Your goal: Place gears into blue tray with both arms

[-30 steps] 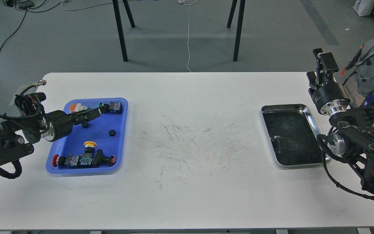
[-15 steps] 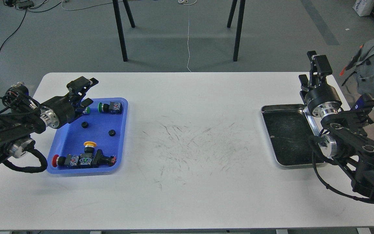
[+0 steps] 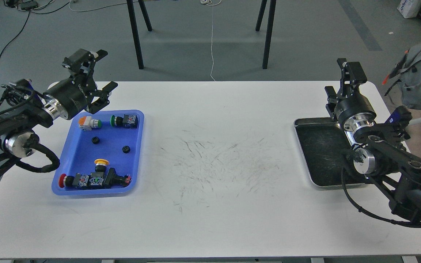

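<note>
The blue tray (image 3: pixel 83 155) lies on the left side of the white table. Two gears rest on its floor, one (image 3: pixel 95 140) left of centre and the other (image 3: pixel 125 149) to its right. Raised above the tray's far left corner, my left gripper (image 3: pixel 105 71) is open and empty, its fingers spread wide and clear of the tray. At the far right my right gripper (image 3: pixel 339 81) points up and away over the table's back edge, open with nothing in it.
Several push-button switches share the blue tray: an orange-capped one (image 3: pixel 87 122), a green one (image 3: pixel 123 120), a yellow one (image 3: pixel 101 163) and a row (image 3: pixel 93 180) along the near rim. A silver metal tray (image 3: pixel 322 153) lies at the right, partly under my right arm.
My left gripper has risen out of the blue tray and swung back to above its far left corner. The right arm has shifted a little to the left. Both gears stay where they were.
</note>
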{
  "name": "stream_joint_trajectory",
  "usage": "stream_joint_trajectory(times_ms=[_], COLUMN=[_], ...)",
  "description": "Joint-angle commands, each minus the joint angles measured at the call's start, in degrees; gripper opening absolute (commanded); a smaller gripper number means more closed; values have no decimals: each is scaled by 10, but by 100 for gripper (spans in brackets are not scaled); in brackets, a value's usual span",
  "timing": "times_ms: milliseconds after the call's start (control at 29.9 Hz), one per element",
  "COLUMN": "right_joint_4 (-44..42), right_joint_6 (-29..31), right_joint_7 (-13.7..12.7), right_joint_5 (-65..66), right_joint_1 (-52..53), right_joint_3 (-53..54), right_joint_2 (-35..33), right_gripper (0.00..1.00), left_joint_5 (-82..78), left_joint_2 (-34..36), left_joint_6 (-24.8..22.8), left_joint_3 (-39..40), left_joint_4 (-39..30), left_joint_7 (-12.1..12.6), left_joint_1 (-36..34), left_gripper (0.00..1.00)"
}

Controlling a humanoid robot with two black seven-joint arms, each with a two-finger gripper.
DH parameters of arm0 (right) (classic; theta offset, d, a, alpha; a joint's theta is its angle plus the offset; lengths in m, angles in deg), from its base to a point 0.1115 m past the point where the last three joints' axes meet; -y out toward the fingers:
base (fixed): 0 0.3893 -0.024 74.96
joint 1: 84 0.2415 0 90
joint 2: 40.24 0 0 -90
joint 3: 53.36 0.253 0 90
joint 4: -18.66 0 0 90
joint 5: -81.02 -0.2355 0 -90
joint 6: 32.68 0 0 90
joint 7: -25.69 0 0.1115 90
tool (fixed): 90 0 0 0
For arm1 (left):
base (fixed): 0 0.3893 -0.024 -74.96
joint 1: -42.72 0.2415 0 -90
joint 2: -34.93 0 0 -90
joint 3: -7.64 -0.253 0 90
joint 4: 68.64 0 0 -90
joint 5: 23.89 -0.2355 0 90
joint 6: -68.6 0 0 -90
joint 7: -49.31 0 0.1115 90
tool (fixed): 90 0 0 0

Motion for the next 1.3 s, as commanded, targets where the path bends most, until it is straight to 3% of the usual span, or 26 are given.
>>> stream_joint_trajectory(times_ms=[0, 234, 334, 468, 669, 1270], right_joint_4=[4, -10, -28, -46, -56, -107], right_joint_6=[5, 72, 75, 81, 134, 133], right_joint_7=[-2, -15, -16, -38, -38, -35], right_joint_5=[-69, -146, -156, -159, -158, -178], right_joint_1=[1, 22, 33, 43, 44, 62], right_joint_3=[-11, -32, -32, -31, -31, 6], right_joint_2=[5, 3, 6, 22, 23, 66], right_gripper=[100, 100, 100, 100, 100, 100], left_joint_5=[6, 19, 38, 42, 46, 56], left_joint_2=[-12, -59, -94, -114, -131, -141], left_joint_6=[-16, -34, -32, -30, -43, -43], left_joint_3=[0, 2, 23, 44, 52, 72], left_joint_4=[8, 73, 97, 136, 138, 137], left_joint_7=[0, 0, 0, 0, 0, 0], left_joint_1=[-4, -26, -31, -26, -27, 3], left_gripper=[100, 100, 100, 100, 100, 100])
